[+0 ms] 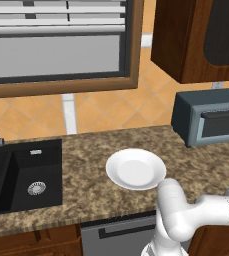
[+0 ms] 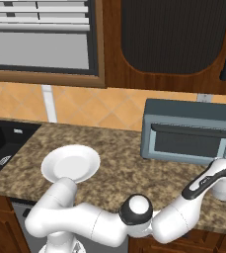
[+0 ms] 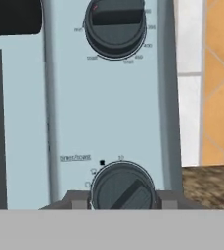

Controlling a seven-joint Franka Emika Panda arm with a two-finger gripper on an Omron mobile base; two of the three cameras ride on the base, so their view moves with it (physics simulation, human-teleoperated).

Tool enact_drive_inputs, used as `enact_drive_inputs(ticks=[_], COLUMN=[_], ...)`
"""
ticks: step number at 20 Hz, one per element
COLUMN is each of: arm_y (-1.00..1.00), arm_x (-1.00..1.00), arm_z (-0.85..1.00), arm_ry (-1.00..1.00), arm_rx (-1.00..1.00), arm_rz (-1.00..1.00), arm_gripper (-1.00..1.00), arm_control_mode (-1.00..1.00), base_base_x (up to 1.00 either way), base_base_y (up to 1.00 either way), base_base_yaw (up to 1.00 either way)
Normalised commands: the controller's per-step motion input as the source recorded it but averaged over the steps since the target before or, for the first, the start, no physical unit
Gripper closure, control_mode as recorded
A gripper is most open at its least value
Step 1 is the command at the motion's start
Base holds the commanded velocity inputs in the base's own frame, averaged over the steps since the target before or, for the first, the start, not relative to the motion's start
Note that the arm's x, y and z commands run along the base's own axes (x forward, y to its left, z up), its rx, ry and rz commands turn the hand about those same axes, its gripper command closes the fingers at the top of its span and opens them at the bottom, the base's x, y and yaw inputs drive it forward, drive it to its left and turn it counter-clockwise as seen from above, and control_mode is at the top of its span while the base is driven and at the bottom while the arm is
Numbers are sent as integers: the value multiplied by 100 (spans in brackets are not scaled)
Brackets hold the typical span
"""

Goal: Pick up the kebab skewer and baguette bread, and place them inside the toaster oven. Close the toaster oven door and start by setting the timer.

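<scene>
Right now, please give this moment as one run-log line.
toaster oven door: closed | pincer: at lower dial | plate: empty

Home kitchen — granite tabletop point(image 1: 86, 165) w/ black sink point(image 1: 21, 180), wood cabinets point(image 2: 173, 44) (dark), tiled backsplash point(image 1: 106, 107), toaster oven point(image 2: 188, 131), white plate point(image 1: 136, 169).

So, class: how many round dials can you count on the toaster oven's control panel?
2. One dial sits at the top of the panel; the other dial sits low, by the gripper. More on the toaster oven may lie outside the close-up.
</scene>
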Motion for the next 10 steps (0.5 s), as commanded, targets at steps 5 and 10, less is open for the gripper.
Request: enact_drive_inputs(ticks=[5, 10], arm_y=[0, 0], arm_x=[0, 0], arm_z=[0, 0], arm_ry=[0, 0], arm_rx=[9, 14], arm_rz=[0, -2], arm_gripper=[100, 100], arm_control_mode=[-100, -100], base_base_x=[0, 0], base_base_y=[0, 0], base_base_yaw=[0, 0])
